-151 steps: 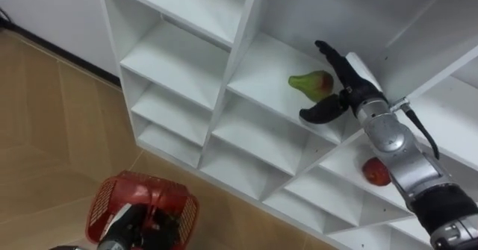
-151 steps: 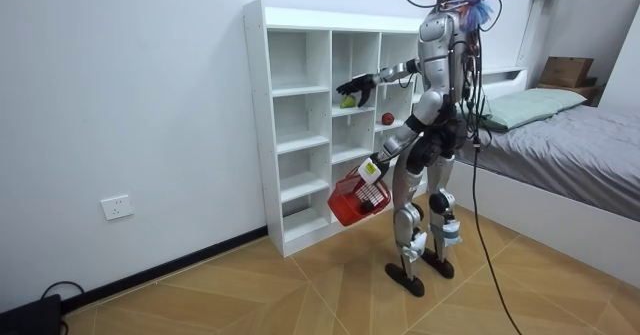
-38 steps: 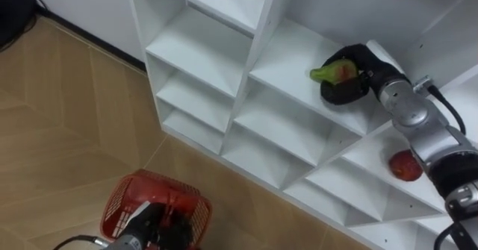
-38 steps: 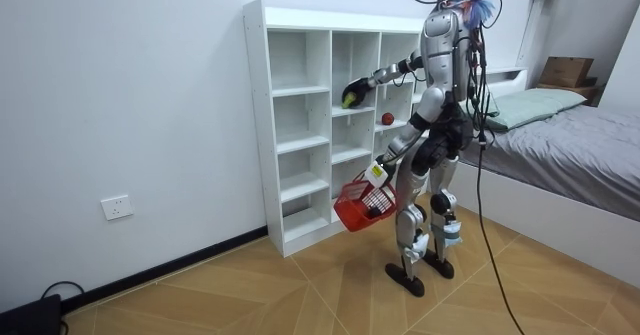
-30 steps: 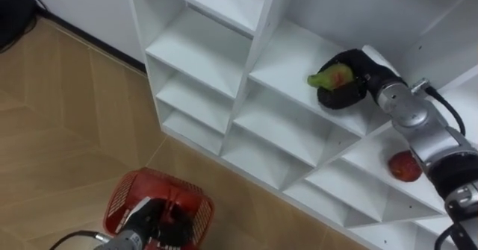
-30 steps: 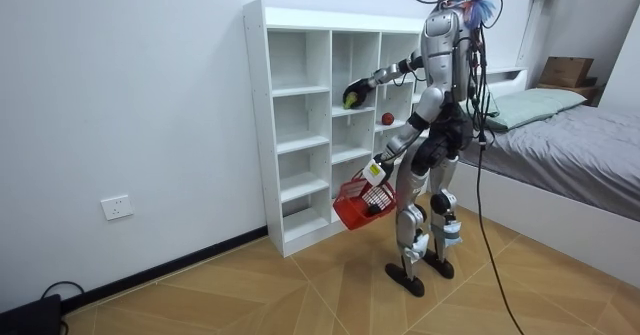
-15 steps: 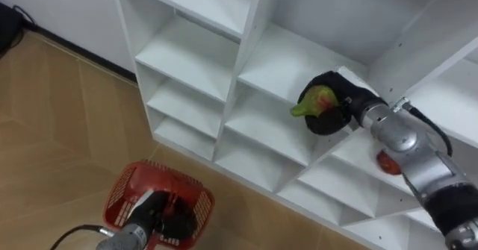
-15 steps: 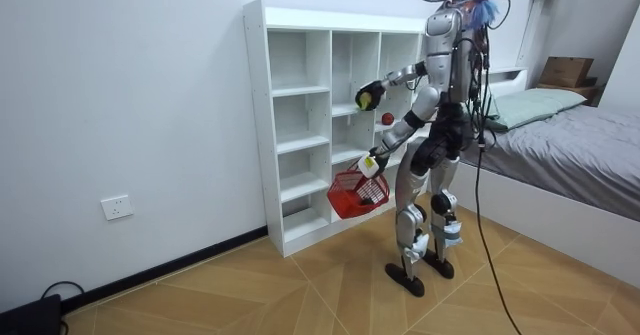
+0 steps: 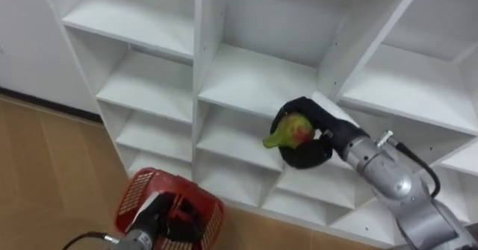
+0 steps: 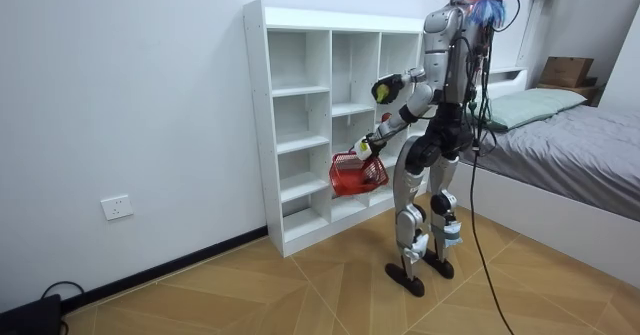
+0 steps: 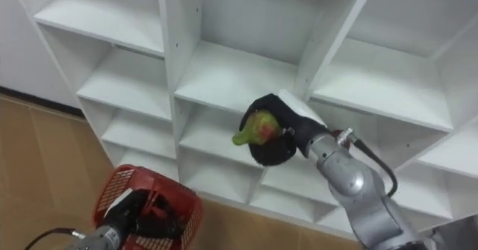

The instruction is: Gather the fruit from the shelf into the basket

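Pear (image 9: 290, 131), 1, clasped in right hand (image 9: 308, 153); left hand (image 9: 154, 219) grips 1 red basket (image 9: 132, 195).

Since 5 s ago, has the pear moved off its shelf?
Yes. The pear, clasped in the right robot hand, is off its board and out in front of the white shelf unit.

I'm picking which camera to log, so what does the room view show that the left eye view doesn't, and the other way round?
Room view: the robot standing before the white shelf unit, a bed behind it, a wall socket. Left eye view: the right hand curled round the green-red pear. Both: the pear, the shelf unit, and the red basket held in the left hand.
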{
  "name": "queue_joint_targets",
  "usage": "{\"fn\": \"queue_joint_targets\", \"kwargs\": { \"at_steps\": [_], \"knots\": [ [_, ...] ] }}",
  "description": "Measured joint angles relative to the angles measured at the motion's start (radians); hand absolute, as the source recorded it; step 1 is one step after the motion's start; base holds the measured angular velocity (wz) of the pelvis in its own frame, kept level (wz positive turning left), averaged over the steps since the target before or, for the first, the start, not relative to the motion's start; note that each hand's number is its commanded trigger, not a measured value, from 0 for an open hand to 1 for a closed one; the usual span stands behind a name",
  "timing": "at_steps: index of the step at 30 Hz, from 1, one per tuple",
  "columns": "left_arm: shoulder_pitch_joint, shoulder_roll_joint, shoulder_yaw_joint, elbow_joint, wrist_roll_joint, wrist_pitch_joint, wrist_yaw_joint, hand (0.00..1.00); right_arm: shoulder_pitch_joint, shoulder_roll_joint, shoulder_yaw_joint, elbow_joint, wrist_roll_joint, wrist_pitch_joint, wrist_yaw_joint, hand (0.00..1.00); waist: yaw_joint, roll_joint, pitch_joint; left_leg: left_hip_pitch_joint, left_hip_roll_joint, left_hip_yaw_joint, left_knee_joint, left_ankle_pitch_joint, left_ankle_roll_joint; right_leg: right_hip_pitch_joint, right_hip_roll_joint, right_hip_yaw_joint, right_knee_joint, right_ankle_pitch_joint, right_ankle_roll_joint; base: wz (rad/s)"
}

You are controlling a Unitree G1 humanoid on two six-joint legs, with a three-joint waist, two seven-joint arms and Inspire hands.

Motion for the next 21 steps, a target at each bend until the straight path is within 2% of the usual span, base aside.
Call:
{"fn": "queue_joint_targets", "kwargs": {
  "at_steps": [2, 5, 6, 7, 10, 15, 17, 21],
  "knots": [
    [0.007, -0.001, 0.0, 0.0, 0.0, -0.011, -0.004, 1.0, 0.038, 0.028, -0.008, -0.024, -0.019, -0.003, 0.024, 1.0, -0.003, 0.016, 0.0029, 0.028, 0.002, 0.008, -0.011, -0.003, 0.0, 0.02, 0.001, 0.003, -0.004, 0.0, 0.0, -0.13],
    [0.012, -0.007, -0.003, 0.0, -0.001, -0.018, -0.006, 1.0, 0.059, 0.044, -0.008, -0.024, -0.021, -0.003, 0.056, 1.0, -0.017, 0.035, 0.0003, 0.039, 0.003, 0.016, -0.012, -0.005, 0.0, 0.035, 0.001, 0.004, -0.014, 0.0, 0.0, -0.05],
    [0.014, -0.007, -0.004, 0.0, -0.001, -0.019, -0.006, 1.0, 0.064, 0.048, -0.008, -0.024, -0.02, -0.003, 0.059, 1.0, -0.022, 0.037, 0.0004, 0.043, 0.003, 0.016, -0.013, -0.005, 0.0, 0.038, 0.001, 0.004, -0.015, 0.0, 0.0, 0.03],
    [0.021, -0.007, -0.004, 0.0, -0.001, -0.024, -0.006, 1.0, 0.071, 0.06, -0.01, -0.024, -0.019, -0.003, 0.063, 1.0, -0.027, 0.041, -0.0033, 0.045, 0.003, 0.016, -0.014, -0.006, -0.001, 0.041, 0.0, 0.003, -0.016, 0.0, 0.001, 0.0],
    [0.027, -0.007, -0.011, 0.0, -0.001, -0.034, -0.008, 1.0, 0.071, 0.075, -0.01, -0.024, -0.02, -0.003, 0.065, 1.0, -0.037, 0.048, -0.0037, 0.045, 0.003, 0.016, -0.015, -0.006, -0.001, 0.04, 0.001, 0.002, -0.016, 0.0, 0.001, 0.0],
    [0.028, -0.006, -0.027, 0.0, -0.001, -0.037, -0.023, 1.0, 0.079, 0.082, -0.009, -0.024, -0.023, -0.006, 0.066, 1.0, -0.046, 0.052, -0.0008, 0.044, 0.003, 0.016, -0.015, -0.006, 0.0, 0.04, 0.001, 0.005, -0.017, 0.0, 0.001, 0.0],
    [0.028, -0.006, -0.03, -0.002, -0.001, -0.037, -0.024, 1.0, 0.099, 0.109, -0.009, -0.026, -0.036, -0.006, 0.066, 1.0, -0.057, 0.063, 0.0011, 0.041, 0.003, 0.017, -0.012, -0.008, 0.0, 0.038, 0.001, 0.007, -0.016, 0.0, 0.001, 0.0],
    [0.035, -0.007, -0.032, -0.043, -0.004, -0.04, -0.025, 1.0, 0.133, 0.12, -0.007, -0.03, -0.067, -0.006, 0.069, 1.0, -0.055, 0.08, -0.0003, 0.044, 0.005, 0.029, -0.014, -0.011, 0.001, 0.033, 0.004, 0.031, -0.016, -0.001, 0.002, -0.12]
  ]
}}
